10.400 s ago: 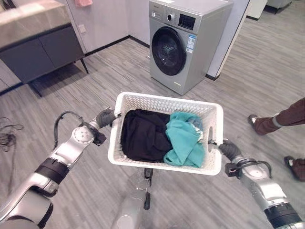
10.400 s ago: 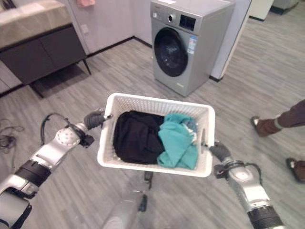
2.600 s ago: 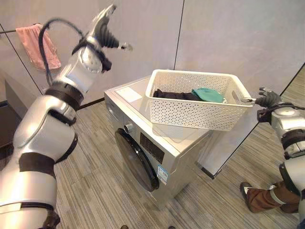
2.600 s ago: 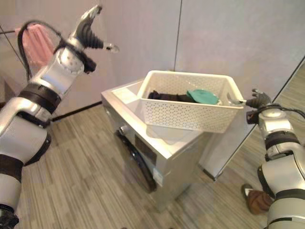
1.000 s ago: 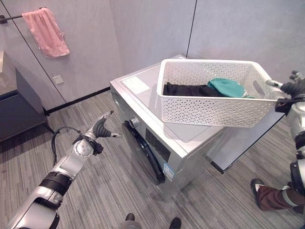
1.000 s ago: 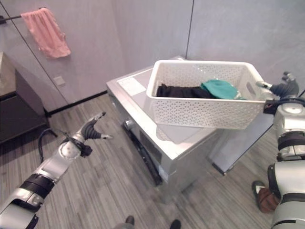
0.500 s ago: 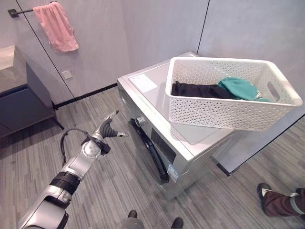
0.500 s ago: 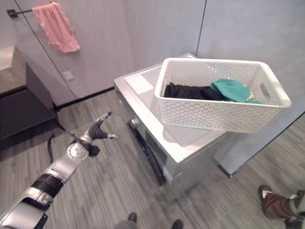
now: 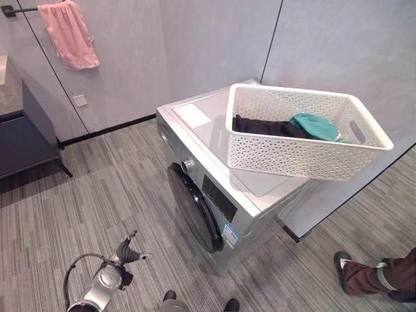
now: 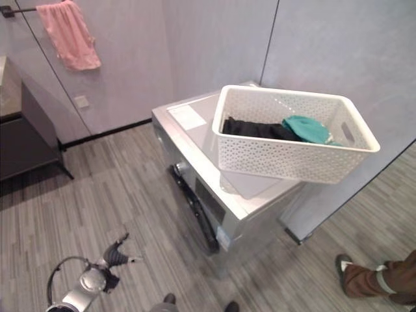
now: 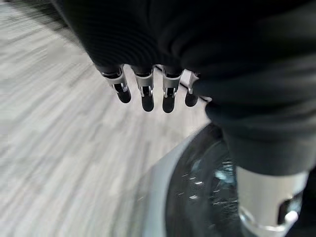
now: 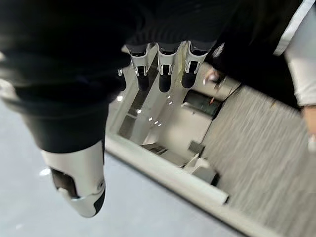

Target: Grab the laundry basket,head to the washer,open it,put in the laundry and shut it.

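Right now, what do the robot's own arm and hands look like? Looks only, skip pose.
The left hand has slim silver fingers with dark tips on a dark base, above a round silver-grey wrist joint. Close up, the left hand's fingers are short silver segments ending in rounded black tips, under a black ribbed cover. The right hand matches: a black ribbed cover, silver fingers with black tips, and a pale, dark-tipped thumb.

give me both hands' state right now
left hand: open, fingers straight, holding nothing
right hand: open, fingers straight, holding nothing

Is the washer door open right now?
No, the dark round door sits flush against the front of the washer, with the laundry basket resting on top.
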`<state>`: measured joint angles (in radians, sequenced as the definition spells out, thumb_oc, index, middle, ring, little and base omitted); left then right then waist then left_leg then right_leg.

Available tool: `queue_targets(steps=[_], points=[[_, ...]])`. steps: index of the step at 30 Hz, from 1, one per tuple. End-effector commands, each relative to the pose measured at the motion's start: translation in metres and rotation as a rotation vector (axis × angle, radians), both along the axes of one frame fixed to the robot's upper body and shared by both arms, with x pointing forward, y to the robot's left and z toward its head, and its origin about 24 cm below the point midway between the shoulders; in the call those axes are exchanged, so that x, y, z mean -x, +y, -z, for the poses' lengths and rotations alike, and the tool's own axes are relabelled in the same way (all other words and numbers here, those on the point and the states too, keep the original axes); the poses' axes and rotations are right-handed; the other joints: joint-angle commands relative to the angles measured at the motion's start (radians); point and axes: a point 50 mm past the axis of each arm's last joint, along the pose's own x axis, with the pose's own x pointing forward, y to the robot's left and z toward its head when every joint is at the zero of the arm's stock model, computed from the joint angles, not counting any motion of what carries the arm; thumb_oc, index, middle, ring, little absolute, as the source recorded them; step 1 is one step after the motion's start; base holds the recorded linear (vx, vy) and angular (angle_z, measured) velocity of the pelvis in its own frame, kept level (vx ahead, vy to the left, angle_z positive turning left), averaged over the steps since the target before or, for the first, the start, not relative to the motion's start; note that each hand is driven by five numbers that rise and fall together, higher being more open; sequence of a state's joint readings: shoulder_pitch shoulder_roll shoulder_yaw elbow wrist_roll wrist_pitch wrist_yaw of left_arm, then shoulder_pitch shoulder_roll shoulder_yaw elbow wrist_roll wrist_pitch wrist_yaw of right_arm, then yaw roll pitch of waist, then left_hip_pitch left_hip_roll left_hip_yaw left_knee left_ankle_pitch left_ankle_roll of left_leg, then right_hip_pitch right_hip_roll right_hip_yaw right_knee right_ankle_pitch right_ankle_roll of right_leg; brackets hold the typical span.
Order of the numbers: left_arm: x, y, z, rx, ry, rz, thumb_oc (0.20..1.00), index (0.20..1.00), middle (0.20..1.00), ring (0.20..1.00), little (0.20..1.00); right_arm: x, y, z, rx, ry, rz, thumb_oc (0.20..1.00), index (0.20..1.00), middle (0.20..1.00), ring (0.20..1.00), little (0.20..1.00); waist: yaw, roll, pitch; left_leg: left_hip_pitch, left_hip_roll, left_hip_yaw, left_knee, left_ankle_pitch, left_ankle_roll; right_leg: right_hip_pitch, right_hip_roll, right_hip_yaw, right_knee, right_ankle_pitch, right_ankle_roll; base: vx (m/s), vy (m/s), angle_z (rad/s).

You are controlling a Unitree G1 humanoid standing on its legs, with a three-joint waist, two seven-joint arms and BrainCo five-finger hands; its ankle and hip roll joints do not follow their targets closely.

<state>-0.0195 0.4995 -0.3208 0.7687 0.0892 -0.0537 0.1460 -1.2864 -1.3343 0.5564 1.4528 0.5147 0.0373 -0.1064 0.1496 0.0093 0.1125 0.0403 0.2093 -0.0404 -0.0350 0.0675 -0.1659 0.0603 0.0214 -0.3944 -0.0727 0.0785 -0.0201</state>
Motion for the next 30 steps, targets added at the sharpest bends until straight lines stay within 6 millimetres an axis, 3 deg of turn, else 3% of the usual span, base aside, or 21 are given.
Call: queue_targets(steps=[1, 3, 5, 6, 7, 8, 9, 11, 12, 13, 14, 15, 17, 18, 20, 21, 22, 23, 25, 28, 30], points=[[-0.035, -0.008, -0.020, -0.061, -0.123, 0.071, 1.000, 1.000, 1.000, 1.000, 1.000, 0.019, -0.013, 0.019, -0.039, 0.010, 0.041, 1.000, 1.000, 1.000, 1.000, 1.000, 0.002, -0.004, -0.004, -0.042, 0.071, 0.011, -0.007, 0.209, -0.020, 0.075, -0.035, 0.026, -0.015, -0.166, 0.072, 0.00, 0.000, 0.00], [-0.033, -0.006, -0.019, -0.074, -0.109, 0.072, 1.000, 1.000, 1.000, 1.000, 1.000, 0.022, -0.017, 0.044, -0.084, 0.044, 0.053, 1.000, 1.000, 1.000, 1.000, 1.000, 0.003, -0.011, -0.006, -0.044, 0.070, 0.009, -0.006, 0.209, -0.018, 0.073, -0.035, 0.025, -0.015, -0.166, 0.071, 0.01, -0.005, 0.04], [-0.027, -0.008, -0.012, -0.077, -0.079, 0.068, 1.000, 1.000, 1.000, 1.000, 1.000, 0.030, -0.021, 0.101, -0.188, 0.135, 0.073, 1.000, 1.000, 1.000, 1.000, 1.000, -0.004, 0.002, -0.001, -0.037, 0.073, 0.009, -0.005, 0.203, -0.017, 0.079, -0.031, 0.028, -0.015, -0.172, 0.068, 0.02, -0.020, 0.09], [-0.026, -0.009, -0.009, -0.091, -0.065, 0.081, 1.000, 1.000, 1.000, 1.000, 1.000, 0.036, -0.021, 0.130, -0.244, 0.161, 0.081, 1.000, 1.000, 1.000, 1.000, 1.000, 0.002, -0.006, -0.002, -0.042, 0.070, 0.006, -0.005, 0.205, -0.015, 0.077, -0.032, 0.026, -0.015, -0.169, 0.067, 0.02, -0.018, 0.03], [-0.020, -0.012, -0.001, -0.081, -0.031, 0.061, 1.000, 1.000, 1.000, 1.000, 1.000, 0.047, -0.015, 0.179, -0.348, 0.213, 0.092, 1.000, 1.000, 1.000, 1.000, 1.000, -0.003, 0.002, 0.003, -0.044, 0.069, 0.004, -0.004, 0.205, -0.013, 0.078, -0.033, 0.025, -0.015, -0.170, 0.066, 0.00, -0.003, 0.03], [-0.020, -0.012, -0.001, -0.088, -0.029, 0.070, 1.000, 1.000, 1.000, 1.000, 1.000, 0.052, -0.016, 0.184, -0.355, 0.214, 0.100, 1.000, 1.000, 1.000, 1.000, 1.000, 0.004, -0.005, -0.001, -0.047, 0.068, 0.002, -0.004, 0.206, -0.013, 0.076, -0.034, 0.023, -0.015, -0.170, 0.066, 0.00, -0.011, 0.04], [-0.018, -0.015, 0.003, -0.082, -0.010, 0.066, 1.000, 1.000, 1.000, 1.000, 1.000, 0.060, -0.008, 0.216, -0.426, 0.248, 0.103, 1.000, 1.000, 1.000, 1.000, 1.000, 0.005, -0.002, 0.003, -0.047, 0.068, 0.000, -0.005, 0.203, -0.013, 0.077, -0.035, 0.022, -0.015, -0.170, 0.065, 0.00, 0.000, 0.00], [-0.017, -0.019, 0.006, -0.068, 0.001, 0.056, 1.000, 1.000, 1.000, 1.000, 1.000, 0.073, 0.007, 0.261, -0.522, 0.302, 0.107, 1.000, 1.000, 1.000, 1.000, 1.000, 0.005, 0.001, 0.006, -0.050, 0.067, -0.002, -0.004, 0.202, -0.013, 0.076, -0.037, 0.019, -0.015, -0.171, 0.065, 0.00, -0.002, 0.02], [-0.016, -0.020, 0.009, -0.063, 0.016, 0.054, 1.000, 1.000, 1.000, 1.000, 1.000, 0.074, 0.021, 0.285, -0.570, 0.342, 0.091, 1.000, 1.000, 1.000, 1.000, 1.000, 0.005, 0.006, 0.007, -0.046, 0.068, 0.000, -0.006, 0.194, -0.013, 0.078, -0.036, 0.022, -0.015, -0.175, 0.063, 0.00, 0.000, 0.00], [-0.013, -0.021, 0.012, -0.061, 0.035, 0.039, 1.000, 1.000, 1.000, 1.000, 1.000, 0.079, 0.046, 0.323, -0.645, 0.409, 0.066, 1.000, 1.000, 1.000, 1.000, 1.000, 0.006, 0.009, 0.010, -0.045, 0.067, -0.001, -0.004, 0.188, -0.012, 0.079, -0.035, 0.023, -0.015, -0.175, 0.061, 0.00, 0.000, 0.00], [-0.013, -0.020, 0.012, -0.062, 0.035, 0.040, 1.000, 1.000, 1.000, 1.000, 1.000, 0.080, 0.046, 0.324, -0.647, 0.408, 0.068, 1.000, 1.000, 1.000, 1.000, 1.000, 0.005, 0.007, 0.008, -0.051, 0.064, -0.004, -0.004, 0.193, -0.010, 0.075, -0.037, 0.020, -0.015, -0.172, 0.062, 0.00, 0.011, -0.04], [-0.011, -0.020, 0.014, -0.058, 0.044, 0.028, 1.000, 1.000, 1.000, 1.000, 1.000, 0.083, 0.059, 0.340, -0.676, 0.452, 0.052, 1.000, 1.000, 1.000, 1.000, 1.000, 0.007, 0.008, 0.010, -0.052, 0.063, -0.006, -0.002, 0.190, -0.010, 0.076, -0.038, 0.021, -0.015, -0.171, 0.062, -0.01, 0.015, 0.03], [-0.003, -0.019, 0.021, -0.057, 0.081, -0.005, 1.000, 1.000, 1.000, 1.000, 1.000, 0.108, 0.106, 0.394, -0.804, 0.579, 0.019, 1.000, 1.000, 1.000, 1.000, 1.000, 0.009, 0.009, 0.015, -0.057, 0.058, -0.014, 0.000, 0.176, -0.006, 0.074, -0.041, 0.017, -0.015, -0.171, 0.059, 0.00, 0.019, 0.16], [-0.002, -0.018, 0.021, -0.058, 0.081, -0.005, 1.000, 1.000, 1.000, 1.000, 1.000, 0.108, 0.106, 0.395, -0.806, 0.580, 0.019, 1.000, 1.000, 1.000, 1.000, 1.000, 0.008, 0.007, 0.013, -0.060, 0.057, -0.016, 0.001, 0.176, -0.006, 0.072, -0.042, 0.016, -0.015, -0.171, 0.059, 0.00, 0.012, 0.22], [0.004, -0.017, 0.025, -0.054, 0.107, -0.018, 1.000, 1.000, 1.000, 1.000, 1.000, 0.116, 0.126, 0.412, -0.836, 0.651, -0.016, 1.000, 1.000, 1.000, 1.000, 1.000, 0.009, 0.006, 0.015, -0.064, 0.054, -0.019, 0.004, 0.166, -0.004, 0.071, -0.045, 0.014, -0.015, -0.171, 0.057, -0.01, 0.015, 0.19], [0.011, -0.017, 0.030, -0.052, 0.134, -0.025, 1.000, 1.000, 1.000, 1.000, 1.000, 0.116, 0.153, 0.428, -0.850, 0.751, -0.102, 1.000, 1.000, 1.000, 1.000, 1.000, 0.014, 0.003, 0.016, -0.068, 0.052, -0.022, 0.005, 0.159, -0.001, 0.071, -0.047, 0.013, -0.015, -0.170, 0.057, -0.02, 0.022, 0.11], [0.011, -0.017, 0.030, -0.052, 0.134, -0.025, 1.000, 1.000, 1.000, 1.000, 1.000, 0.116, 0.153, 0.428, -0.850, 0.751, -0.102, 1.000, 1.000, 1.000, 1.000, 1.000, 0.013, 0.003, 0.015, -0.070, 0.051, -0.023, 0.005, 0.159, -0.001, 0.070, -0.048, 0.012, -0.015, -0.170, 0.057, 0.00, 0.033, 0.09], [0.020, -0.015, 0.034, -0.046, 0.159, -0.049, 1.000, 1.000, 1.000, 1.000, 1.000, 0.110, 0.169, 0.436, -0.843, 0.801, -0.184, 1.000, 1.000, 1.000, 1.000, 1.000, 0.015, 0.001, 0.015, -0.070, 0.047, -0.024, 0.003, 0.149, 0.001, 0.070, -0.051, 0.013, -0.015, -0.169, 0.057, 0.00, 0.023, 0.07], [0.027, -0.014, 0.038, -0.052, 0.178, -0.061, 1.000, 1.000, 1.000, 1.000, 1.000, 0.107, 0.173, 0.437, -0.824, 0.823, -0.226, 1.000, 1.000, 1.000, 1.000, 1.000, 0.015, -0.003, 0.014, -0.070, 0.044, -0.026, 0.003, 0.144, 0.002, 0.069, -0.053, 0.010, -0.015, -0.169, 0.057, 0.02, 0.025, 0.05], [0.042, -0.004, 0.042, -0.040, 0.202, -0.143, 1.000, 1.000, 1.000, 1.000, 1.000, 0.076, 0.190, 0.432, -0.757, 0.807, -0.396, 1.000, 1.000, 1.000, 1.000, 1.000, 0.020, -0.010, 0.010, -0.064, 0.039, -0.026, -0.007, 0.125, 0.004, 0.072, -0.059, 0.007, -0.015, -0.168, 0.059, 0.02, 0.022, 0.03], [0.045, 0.000, 0.042, -0.029, 0.196, -0.180, 1.000, 1.000, 1.000, 1.000, 1.000, 0.073, 0.195, 0.432, -0.766, 0.791, -0.423, 1.000, 1.000, 1.000, 1.000, 1.000, 0.017, -0.013, 0.006, -0.065, 0.034, -0.027, -0.013, 0.120, 0.007, 0.068, -0.066, 0.002, -0.015, -0.165, 0.063, 0.01, 0.044, 0.03]])
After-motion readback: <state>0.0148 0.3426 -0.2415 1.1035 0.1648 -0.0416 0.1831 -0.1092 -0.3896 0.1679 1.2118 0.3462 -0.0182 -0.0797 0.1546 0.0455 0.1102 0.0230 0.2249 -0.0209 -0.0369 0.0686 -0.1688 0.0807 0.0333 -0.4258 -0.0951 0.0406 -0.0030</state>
